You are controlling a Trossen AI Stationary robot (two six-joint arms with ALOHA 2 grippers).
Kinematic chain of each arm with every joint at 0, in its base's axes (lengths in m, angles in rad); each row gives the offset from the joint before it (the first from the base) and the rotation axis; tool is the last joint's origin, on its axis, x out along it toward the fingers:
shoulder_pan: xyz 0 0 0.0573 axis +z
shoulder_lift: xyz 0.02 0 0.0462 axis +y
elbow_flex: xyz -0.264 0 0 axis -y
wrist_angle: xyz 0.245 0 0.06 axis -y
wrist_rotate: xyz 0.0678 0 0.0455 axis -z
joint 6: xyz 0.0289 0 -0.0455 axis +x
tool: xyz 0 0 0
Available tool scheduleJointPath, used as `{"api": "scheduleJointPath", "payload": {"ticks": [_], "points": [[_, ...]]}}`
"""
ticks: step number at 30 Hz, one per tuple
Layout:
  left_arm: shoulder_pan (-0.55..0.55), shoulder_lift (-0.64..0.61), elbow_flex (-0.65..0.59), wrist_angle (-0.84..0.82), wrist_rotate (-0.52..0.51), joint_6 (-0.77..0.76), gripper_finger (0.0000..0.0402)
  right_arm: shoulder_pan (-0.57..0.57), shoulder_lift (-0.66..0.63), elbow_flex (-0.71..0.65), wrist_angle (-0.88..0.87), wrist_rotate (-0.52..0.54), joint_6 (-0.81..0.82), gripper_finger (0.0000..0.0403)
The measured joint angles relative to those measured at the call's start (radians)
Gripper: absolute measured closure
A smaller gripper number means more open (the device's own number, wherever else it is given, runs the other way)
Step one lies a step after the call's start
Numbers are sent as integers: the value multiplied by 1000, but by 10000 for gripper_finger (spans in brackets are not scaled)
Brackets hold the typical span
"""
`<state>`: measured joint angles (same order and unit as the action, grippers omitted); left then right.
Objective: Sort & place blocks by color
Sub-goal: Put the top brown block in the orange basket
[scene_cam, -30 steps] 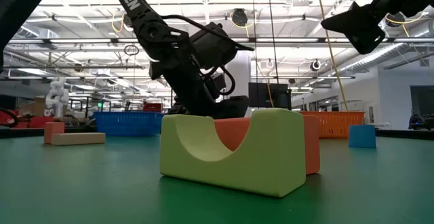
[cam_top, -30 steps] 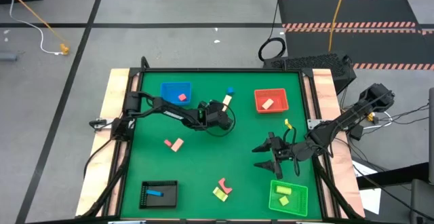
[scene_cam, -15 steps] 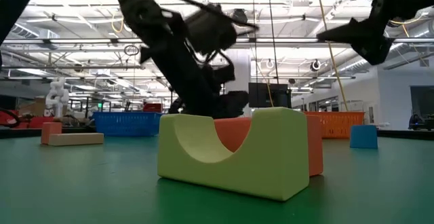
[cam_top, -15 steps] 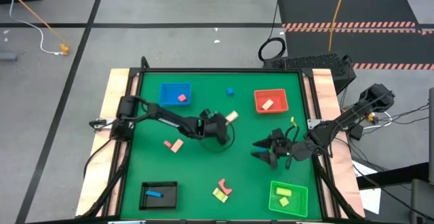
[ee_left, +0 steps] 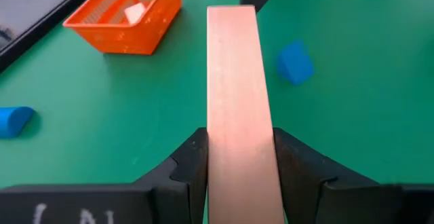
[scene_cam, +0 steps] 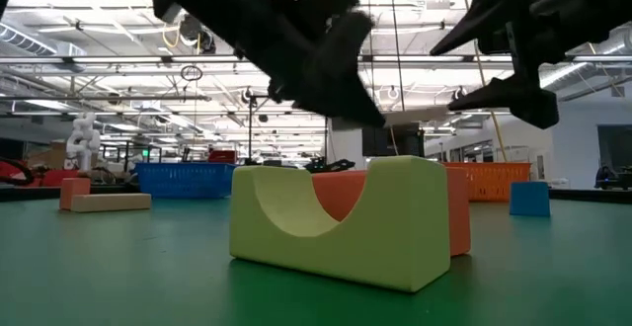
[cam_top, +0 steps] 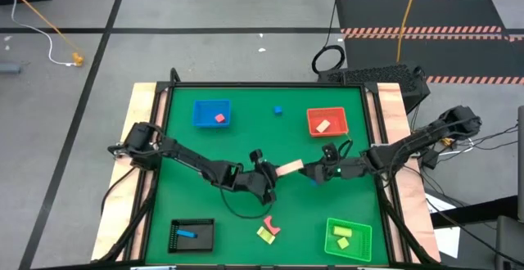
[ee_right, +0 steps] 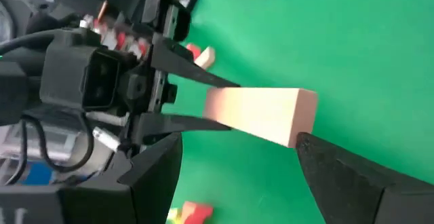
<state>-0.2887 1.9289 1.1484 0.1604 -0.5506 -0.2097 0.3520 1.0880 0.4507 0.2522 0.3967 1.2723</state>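
Note:
My left gripper [cam_top: 270,174] is shut on a cream-tan bar block [cam_top: 289,168] over the table's middle. The bar [ee_left: 234,75] sticks out toward the right arm. My right gripper [cam_top: 311,173] faces it, open. Its fingers [ee_right: 339,170] stand on either side of the bar's free end [ee_right: 298,112]; whether they touch it I cannot tell. A yellow arch [scene_cam: 336,222] and a pink-red block [scene_cam: 341,193] rest on the mat near the front edge. My left gripper pinches the bar's two long sides [ee_left: 217,163] between its two fingers, at the end nearest the wrist. The fingers lie along the bar, coming from the table's left and slanting a little down. The bar juts out past the fingertips, clear of the mat.
Blue tray [cam_top: 212,113] with a pink-red block at far left, red tray [cam_top: 327,121] with a cream block at far right, green tray [cam_top: 348,237] with yellow blocks at near right, black tray [cam_top: 192,234] with a blue block at near left. Loose: blue cube [cam_top: 278,110], pink and cream blocks [cam_top: 210,173].
My left gripper has carried the cream-tan bar from the far middle, beside the blue cube, toward the near and right side, up off the mat. It has rolled, and the bar now points at the right arm. My right gripper has swung left toward the bar and rolled.

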Motion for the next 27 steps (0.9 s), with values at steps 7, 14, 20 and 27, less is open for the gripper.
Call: {"api": "scheduleJointPath", "payload": {"ticks": [7, 14, 20, 27], "points": [[-30, 1, -4, 51, -11, 18, 271, -16, -1, 0, 9, -94, 7, 122], [-31, 1, -2, 57, -2, 5, 271, -17, -1, 0, -33, -114, 25, 122], [-35, -4, 3, 67, -4, 1, 271, -18, 1, 0, -112, -140, 48, 122], [-35, -3, 2, 111, -5, 18, 271, -32, 0, 0, -15, -109, -21, 122]]}}
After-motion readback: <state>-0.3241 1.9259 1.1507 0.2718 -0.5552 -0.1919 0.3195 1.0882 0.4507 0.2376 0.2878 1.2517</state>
